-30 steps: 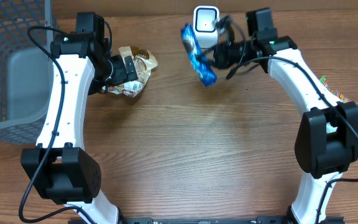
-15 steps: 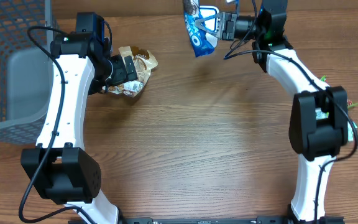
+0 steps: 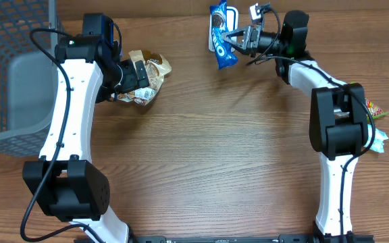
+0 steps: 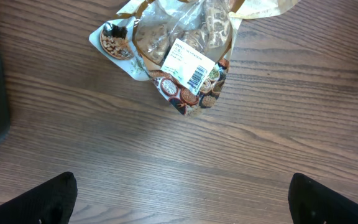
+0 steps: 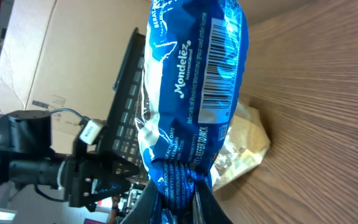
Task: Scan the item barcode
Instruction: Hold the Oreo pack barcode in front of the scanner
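my right gripper (image 5: 176, 200) is clenched on the middle of the blue pack (image 5: 194, 93). the pack lies crosswise to the fingers and sticks out on both sides of them, with its barcode (image 5: 220, 65) turned toward the wrist camera. from overhead, the pack reaches just beside the white scanner (image 3: 231, 12), beyond the jaws. my left gripper (image 4: 188, 198) stands wide apart and grasps nothing. a brown snack bag (image 4: 185, 59) lies on the table (image 4: 260, 143) ahead of its fingers, not between them.
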You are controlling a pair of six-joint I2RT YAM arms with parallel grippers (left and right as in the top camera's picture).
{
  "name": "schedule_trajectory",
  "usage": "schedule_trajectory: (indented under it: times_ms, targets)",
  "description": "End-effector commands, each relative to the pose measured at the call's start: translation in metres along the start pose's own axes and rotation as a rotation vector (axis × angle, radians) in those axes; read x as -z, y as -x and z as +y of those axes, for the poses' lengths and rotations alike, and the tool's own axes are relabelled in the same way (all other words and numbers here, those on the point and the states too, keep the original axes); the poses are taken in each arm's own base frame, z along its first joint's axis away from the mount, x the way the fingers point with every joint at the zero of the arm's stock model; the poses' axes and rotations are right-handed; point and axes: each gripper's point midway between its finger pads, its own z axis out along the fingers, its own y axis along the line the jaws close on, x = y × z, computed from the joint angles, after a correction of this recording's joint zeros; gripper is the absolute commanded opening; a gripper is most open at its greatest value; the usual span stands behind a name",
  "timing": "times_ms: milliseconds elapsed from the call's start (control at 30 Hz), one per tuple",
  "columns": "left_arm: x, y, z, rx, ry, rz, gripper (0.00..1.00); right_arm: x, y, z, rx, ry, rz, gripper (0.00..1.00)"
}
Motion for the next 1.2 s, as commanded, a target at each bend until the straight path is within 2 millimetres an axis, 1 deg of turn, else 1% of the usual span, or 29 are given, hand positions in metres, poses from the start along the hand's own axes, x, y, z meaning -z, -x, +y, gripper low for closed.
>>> schedule_trajectory:
  times_ms: [0, 133, 300, 500, 667, 867, 1000, 1167]
  targets:
    - [-0.004, -0.002, -0.003, 0.0, -0.003, 0.014, 1.0, 0.0, -0.002, -0.014, 0.011, 0.0, 0.003, 0.04]
    - [-0.004, -0.002, -0.003, 0.0, -0.004, 0.015, 1.0, -0.002, -0.006, -0.021, 0.043, 0.006, 0.01, 0.04]
    - [-0.004, -0.002, -0.003, 0.0, -0.003, 0.015, 1.0, -0.002, -0.004, -0.022, 0.078, 0.011, -0.003, 0.04]
    - [-0.004, -0.002, -0.003, 0.0, -0.003, 0.015, 1.0, -0.002, 0.001, -0.03, 0.106, -0.013, -0.039, 0.04]
    - [-0.004, -0.002, -0.003, 0.0, -0.004, 0.015, 1.0, -0.003, -0.003, -0.051, 0.077, -0.037, -0.053, 0.04]
    - [-0.004, -0.002, -0.003, 0.0, -0.004, 0.015, 1.0, -0.003, -0.006, -0.062, 0.058, -0.049, -0.059, 0.04]
    - [-0.004, -0.002, -0.003, 0.0, -0.003, 0.015, 1.0, -0.002, -0.006, -0.063, 0.061, -0.048, -0.061, 0.04]
    - [-0.004, -0.002, -0.003, 0.0, -0.004, 0.015, 1.0, 0.0, -0.002, -0.048, 0.098, -0.002, -0.061, 0.04]
